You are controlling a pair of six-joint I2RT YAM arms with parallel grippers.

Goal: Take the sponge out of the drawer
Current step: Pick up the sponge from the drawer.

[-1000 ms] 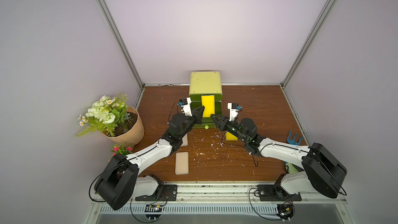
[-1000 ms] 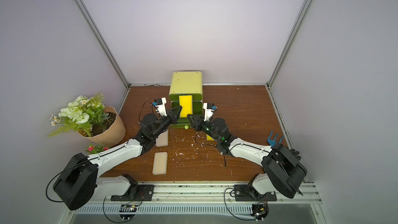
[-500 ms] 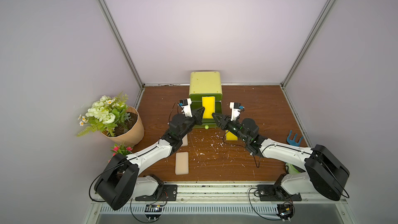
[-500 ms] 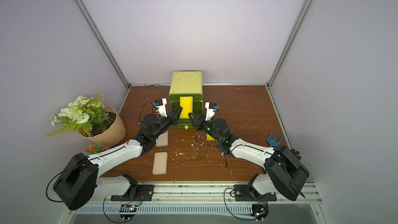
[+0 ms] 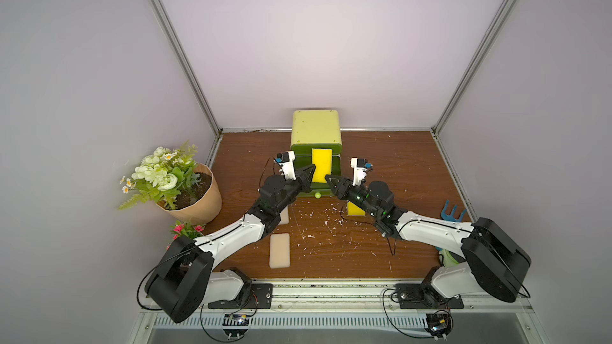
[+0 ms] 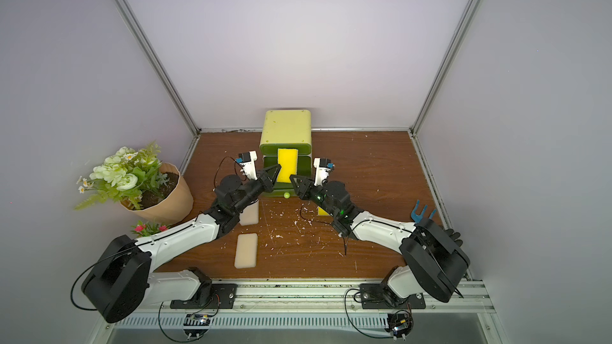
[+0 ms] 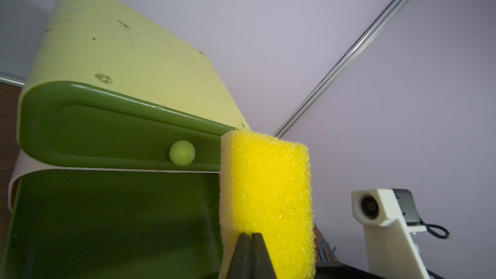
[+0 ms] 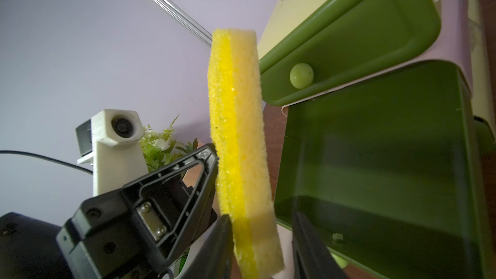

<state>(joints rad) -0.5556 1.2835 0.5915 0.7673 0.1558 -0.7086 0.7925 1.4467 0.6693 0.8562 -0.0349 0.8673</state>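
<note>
The sponge (image 5: pixel 322 165) is a flat rectangular slab in two layers, a rough bright-yellow scouring face and a smooth pale-cream foam back, with slightly ragged edges. It is held on end, near upright, at the front of the open lower drawer (image 8: pixel 375 157) of the lime-green cabinet (image 5: pixel 316 127). Its lower end is by the drawer's front rim; can't tell if it touches the drawer. The long axis runs bottom to top, and the top end reaches up in front of the shut upper drawer (image 7: pixel 107 130). The yellow face is turned toward the left gripper (image 5: pixel 312 169) and shows in both top views. The cream back faces the drawer cavity.

Left gripper: fingers shut on a thin pinch of foam at the yellow face, holding the sponge up.

Right gripper (image 5: pixel 327 178): jaws spread, straddling the sponge's lower end. One jaw is against the yellow face, and the other has a gap to the cream side.
</note>
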